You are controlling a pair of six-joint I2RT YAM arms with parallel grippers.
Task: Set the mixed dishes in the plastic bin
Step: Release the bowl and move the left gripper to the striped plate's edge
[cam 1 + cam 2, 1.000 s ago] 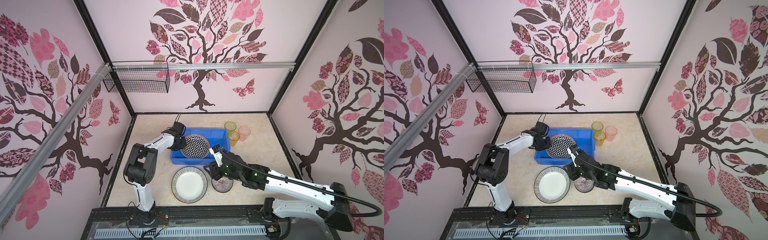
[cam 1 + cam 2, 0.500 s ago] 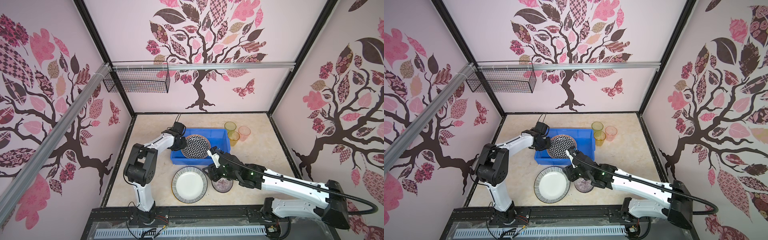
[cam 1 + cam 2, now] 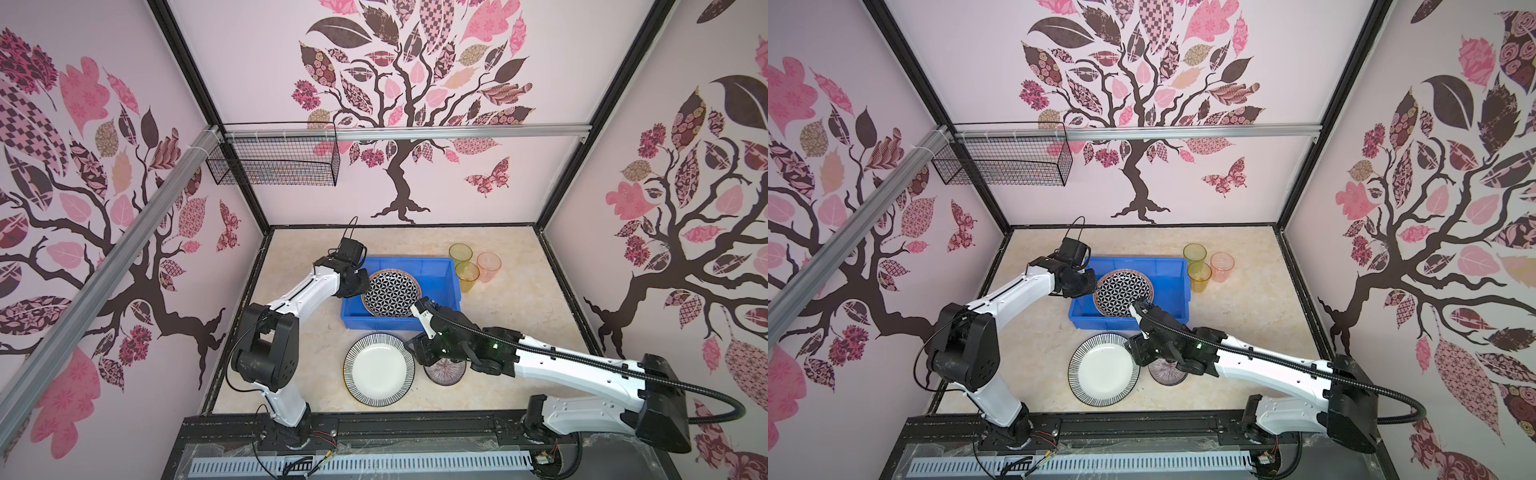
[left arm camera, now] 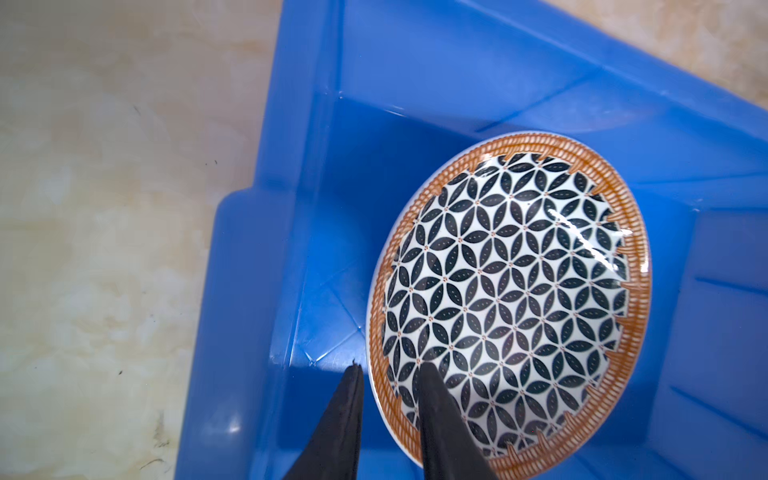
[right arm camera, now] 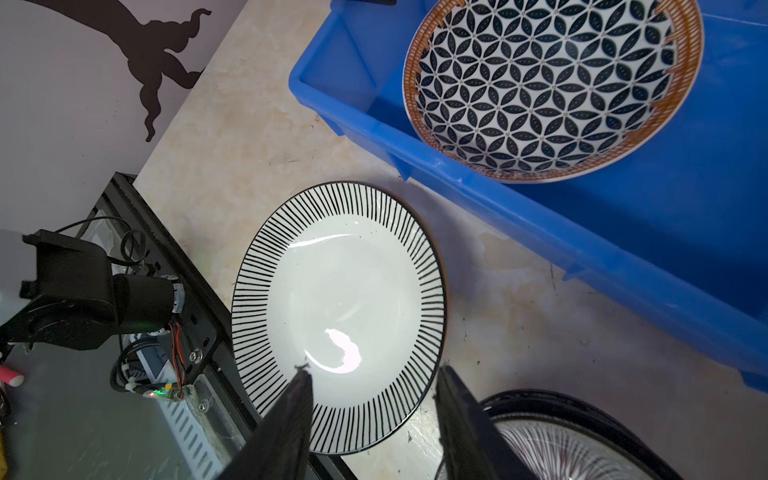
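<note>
The black-white geometric plate (image 3: 390, 293) (image 5: 548, 83) lies in the blue plastic bin (image 3: 374, 322), leaning toward its front wall. My left gripper (image 4: 390, 370) (image 3: 359, 289) straddles the plate's orange rim. One finger lies over the pattern, and a sliver of blue shows between the other and the rim, so the jaws are slightly open. My right gripper (image 5: 376, 370) (image 3: 417, 353) is open over the edge of the striped-rim plate (image 5: 340, 282) (image 3: 378, 370), beside the purple-striped bowl (image 3: 446, 370). Two yellow cups (image 3: 460, 252) (image 3: 467, 276) and a pink cup (image 3: 488, 266) stand right of the bin.
A black wire basket (image 3: 274, 162) hangs on the back wall, high on the left. The black front rail (image 3: 374, 419) runs just in front of the striped plate. Patterned walls close the table on three sides.
The right arm has shifted slightly left, toward the striped-rim plate. The left arm has pulled back a little to the left, the geometric plate has barely moved, and the left jaws have eased a little apart.
</note>
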